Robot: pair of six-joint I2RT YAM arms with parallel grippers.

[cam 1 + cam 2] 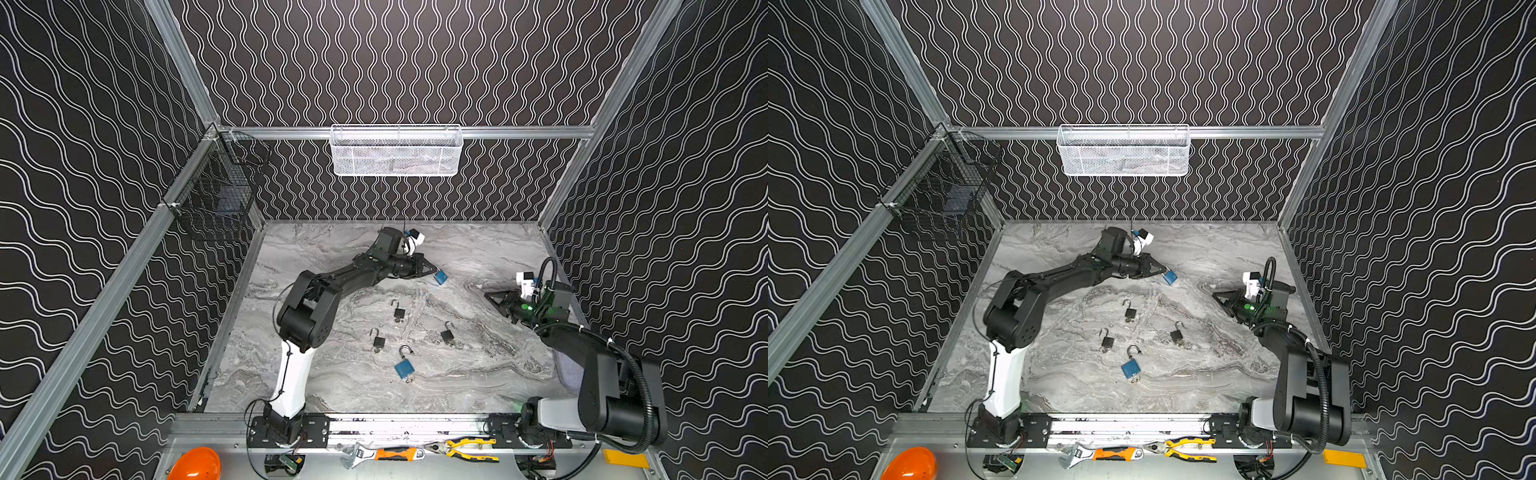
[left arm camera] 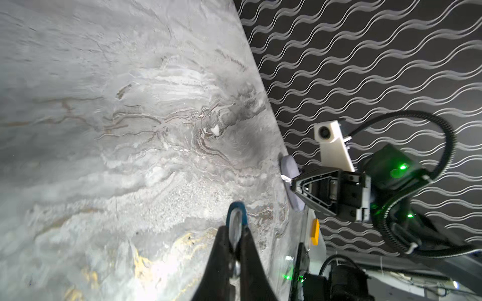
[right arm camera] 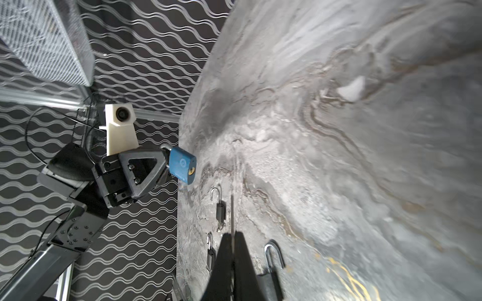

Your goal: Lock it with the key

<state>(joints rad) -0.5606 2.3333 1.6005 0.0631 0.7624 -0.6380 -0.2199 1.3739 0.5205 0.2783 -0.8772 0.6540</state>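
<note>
Step in hand, by my reading: lining key up with lock, ahead of insertion. Left jaws clamped on the shackle end of a blue padlock (image 1: 440,277) (image 3: 182,165). Its body sticks out beyond their tips, with the brass keyhole (image 3: 192,171) on the end farthest from them, turned roughly toward the right jaws. Shackle hidden inside the grip; open or shut, cannot tell. Right jaws pressed together on a key (image 3: 231,213), blade edge-on, poking straight out ahead of the tips. The two pairs of jaws are well apart, facing each other across the surface (image 1: 478,374). Below and between them lie three small black padlocks (image 1: 399,312) (image 1: 378,341) (image 1: 447,334) and a second blue padlock (image 1: 404,368), shackles swung open, none touched. Next move likely calls for closing the gap, bringing the blade tip square to the keyhole, and matching blade to slot before pushing in. The left grip would have to hold firm against push and turn. Writing: a round stamped emblem on the held lock's face, too small to read; nothing else legible.
</note>
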